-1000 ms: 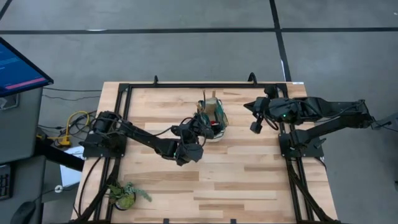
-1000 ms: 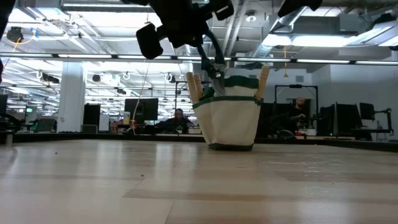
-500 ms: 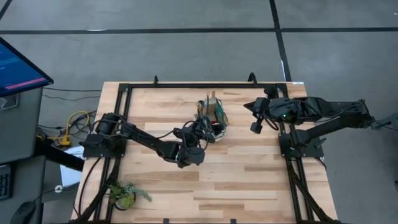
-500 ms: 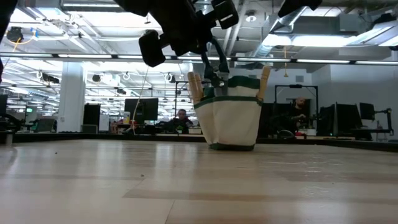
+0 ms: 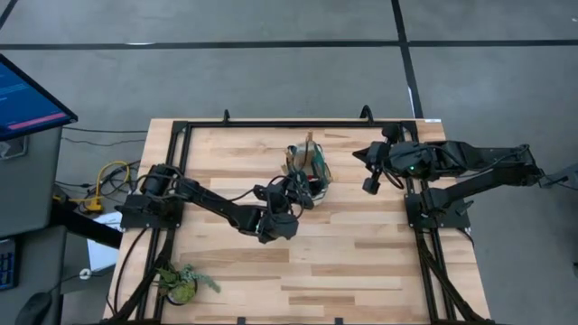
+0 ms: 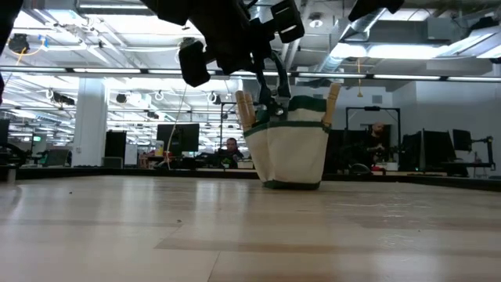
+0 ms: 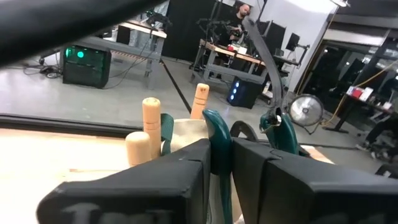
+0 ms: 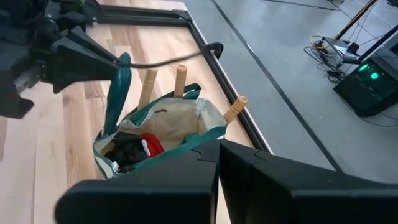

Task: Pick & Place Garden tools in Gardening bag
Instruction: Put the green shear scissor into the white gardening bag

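The gardening bag (image 5: 310, 171) stands upright on the counter (image 5: 343, 253), nearer its far edge, with wooden-handled trowels (image 8: 178, 79) and a red piece (image 8: 149, 146) inside. The left hand (image 5: 301, 187), at the bag's rim, is clamped on the bag's green handle (image 7: 216, 146). The right hand (image 5: 368, 171) hovers near the counter's right edge; its finger state cannot be told

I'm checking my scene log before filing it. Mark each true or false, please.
1. The gardening bag stands upright on the table. True.
2. Wooden handles stick up out of the bag. True.
3. The right gripper grips the bag. False: it hangs off to one side, apart from it.
4. The leafy plant is in the bag. False: it lies at a table corner on the left arm's side.
5. The left gripper pinches the bag's green handle. True.
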Robot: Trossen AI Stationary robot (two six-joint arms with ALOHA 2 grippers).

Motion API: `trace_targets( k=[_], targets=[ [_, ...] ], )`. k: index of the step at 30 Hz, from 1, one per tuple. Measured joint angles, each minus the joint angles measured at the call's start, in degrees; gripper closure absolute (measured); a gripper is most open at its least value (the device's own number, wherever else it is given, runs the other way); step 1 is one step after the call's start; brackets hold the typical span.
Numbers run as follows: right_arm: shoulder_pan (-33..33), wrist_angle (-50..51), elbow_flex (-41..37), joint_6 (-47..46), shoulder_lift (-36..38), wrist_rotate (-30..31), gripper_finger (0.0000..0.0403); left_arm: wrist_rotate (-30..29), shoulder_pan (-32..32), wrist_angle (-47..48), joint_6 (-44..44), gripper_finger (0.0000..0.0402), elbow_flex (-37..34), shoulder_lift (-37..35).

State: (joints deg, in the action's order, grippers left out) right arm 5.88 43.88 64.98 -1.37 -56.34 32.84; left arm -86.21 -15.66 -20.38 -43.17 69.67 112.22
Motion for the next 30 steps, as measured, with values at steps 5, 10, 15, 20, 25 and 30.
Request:
trace_targets(
  k=[5,10,15,20,25,30],
  targets=[
    [0.1,-2.8,0.0,-0.2,-0.8,-4.0,0.0403,1.4,0.4,-0.6,1.3,0.0368,0.0,0.0],
    [0.1,-5.1,0.0,-0.2,-2.6,-8.9,0.0403,3.7,0.7,-0.7,4.2,0.0359,0.0,0.3],
    [0.1,-5.4,0.0,-0.1,-3.8,-9.0,0.0391,10.1,1.9,-1.3,7.7,0.0358,0.0,0.3],
    [0.1,-6.4,0.0,-0.7,-3.8,-9.0,0.0339,11.3,2.3,-2.2,11.4,0.034,0.0,0.3],
    [0.1,-6.4,0.0,-2.0,-3.8,-13.5,0.0281,11.9,2.2,-3.8,14.9,0.0309,0.0,0.3],
    [0.1,-6.0,0.0,-3.5,-3.8,-15.5,0.0231,15.4,2.6,-5.9,16.6,0.0269,0.0,0.3]
  ],
)
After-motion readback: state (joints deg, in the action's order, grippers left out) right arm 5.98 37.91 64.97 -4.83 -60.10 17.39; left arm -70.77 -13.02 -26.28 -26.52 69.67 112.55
